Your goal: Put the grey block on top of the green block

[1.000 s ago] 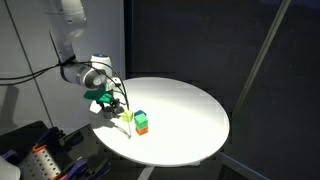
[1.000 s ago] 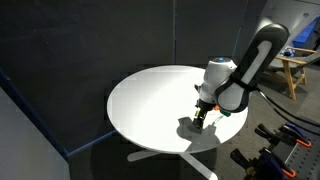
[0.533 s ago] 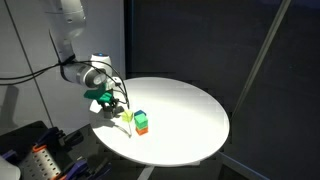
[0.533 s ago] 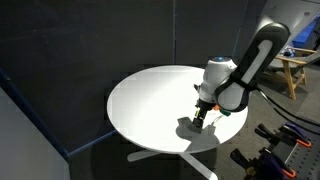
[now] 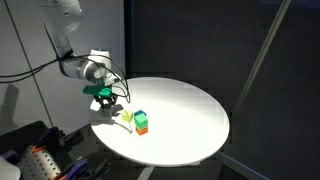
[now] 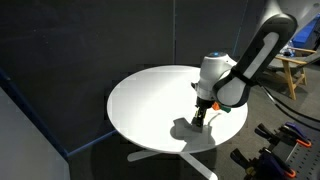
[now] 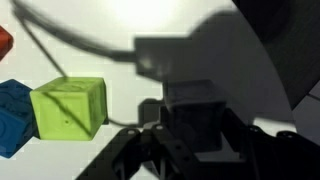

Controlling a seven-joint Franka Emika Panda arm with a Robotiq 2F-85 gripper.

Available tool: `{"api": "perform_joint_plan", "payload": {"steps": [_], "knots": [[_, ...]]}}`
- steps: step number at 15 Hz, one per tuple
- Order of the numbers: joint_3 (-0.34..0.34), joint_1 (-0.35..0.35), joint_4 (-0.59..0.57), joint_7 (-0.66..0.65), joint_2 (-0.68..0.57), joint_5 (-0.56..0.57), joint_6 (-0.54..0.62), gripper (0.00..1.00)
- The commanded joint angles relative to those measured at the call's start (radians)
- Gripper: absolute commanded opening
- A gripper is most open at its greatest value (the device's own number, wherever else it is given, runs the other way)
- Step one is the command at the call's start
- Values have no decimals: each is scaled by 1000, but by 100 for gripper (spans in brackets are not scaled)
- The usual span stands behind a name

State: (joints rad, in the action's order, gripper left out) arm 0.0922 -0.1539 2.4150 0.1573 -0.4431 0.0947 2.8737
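Observation:
In the wrist view the grey block (image 7: 192, 112) sits in shadow between the two dark fingers, and my gripper (image 7: 190, 135) is shut on it. In an exterior view the gripper (image 5: 108, 101) hangs just above the table's near-left part; in an exterior view the gripper (image 6: 200, 115) points down near the table's right edge. The green block (image 5: 140, 118) rests on an orange block (image 5: 142, 129), a short way to the right of the gripper. It does not show in the wrist view.
A paler yellow-green cube (image 7: 68, 108) lies left of the gripper, also seen between gripper and stack (image 5: 128, 117). A blue cube (image 7: 12, 118) touches it, and a red-orange one (image 7: 3, 42) shows at the edge. The round white table (image 5: 185, 110) ends close behind the gripper.
The jaws have gone shut on the grey block. The wrist has since risen slightly above the table.

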Motion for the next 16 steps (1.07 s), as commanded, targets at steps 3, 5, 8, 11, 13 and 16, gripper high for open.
{"api": "perform_joint_plan", "payload": {"steps": [3, 5, 8, 11, 13, 16], "knots": [[10, 1, 2, -17, 92, 20, -83, 30], [13, 1, 1, -18, 115, 18, -100, 30], [11, 0, 2, -26, 154, 20, -127, 30], [18, 6, 3, -19, 195, 12, -162, 30], [18, 8, 0, -18, 223, 12, -194, 30], [16, 14, 3, -25, 271, 3, -238, 30]]}}
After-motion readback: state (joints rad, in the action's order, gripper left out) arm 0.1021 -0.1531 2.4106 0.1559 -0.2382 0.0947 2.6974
